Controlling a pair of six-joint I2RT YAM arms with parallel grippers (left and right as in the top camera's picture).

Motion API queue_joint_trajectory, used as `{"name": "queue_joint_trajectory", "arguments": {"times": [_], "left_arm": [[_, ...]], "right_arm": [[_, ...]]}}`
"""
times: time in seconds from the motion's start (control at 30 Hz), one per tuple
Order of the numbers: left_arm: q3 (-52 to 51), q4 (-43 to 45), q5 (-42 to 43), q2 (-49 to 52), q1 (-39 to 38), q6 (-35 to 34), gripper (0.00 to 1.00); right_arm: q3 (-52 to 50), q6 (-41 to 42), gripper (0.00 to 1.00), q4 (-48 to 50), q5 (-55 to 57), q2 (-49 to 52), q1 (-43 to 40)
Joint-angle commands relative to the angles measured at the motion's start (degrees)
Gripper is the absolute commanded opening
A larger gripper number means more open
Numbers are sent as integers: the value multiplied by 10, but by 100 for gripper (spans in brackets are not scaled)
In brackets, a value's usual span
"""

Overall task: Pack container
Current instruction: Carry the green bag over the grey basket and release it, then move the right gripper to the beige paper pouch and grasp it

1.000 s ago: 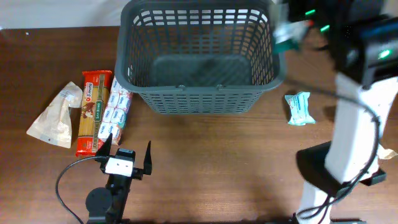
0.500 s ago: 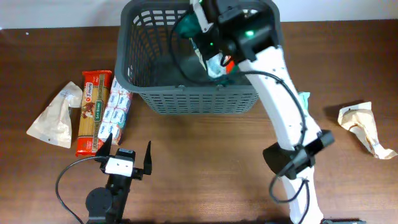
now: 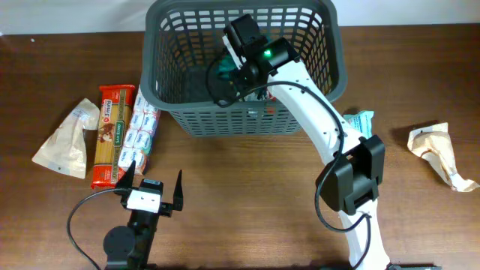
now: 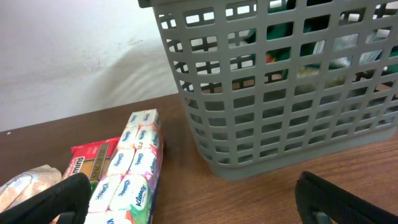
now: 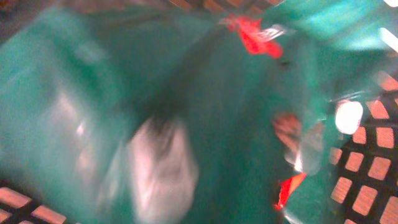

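The container, a large dark grey lattice basket, stands at the back middle of the table and fills the upper right of the left wrist view. My right gripper reaches down inside it with a green packet. The blurred green packet with red marks fills the right wrist view and hides the fingers. My left gripper is open and empty, well above the table in front of the container, with its fingertips at the bottom corners of the left wrist view.
Left of the container lie a Kleenex tissue pack, a red pasta packet and a pale pouch. Right of it lie a teal packet, partly behind my right arm, and a crumpled paper bag.
My right arm swung in from the right with the green packet and lowered it into the container. The left arm and the items on the table have not moved.
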Motion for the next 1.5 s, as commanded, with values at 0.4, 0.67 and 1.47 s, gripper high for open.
{"name": "queue_joint_trajectory", "arguments": {"times": [0.4,0.67,1.47], "left_arm": [[-4,0,6,-1,-3,-3,99],[-4,0,6,-1,-3,-3,99],[-4,0,6,-1,-3,-3,99]], "right_arm": [[148,-75,79,-12,249,-163,-66],[49,-74,81,-39,73,-248,-336],[-539,-341,87,141,2,-236,-627]]}}
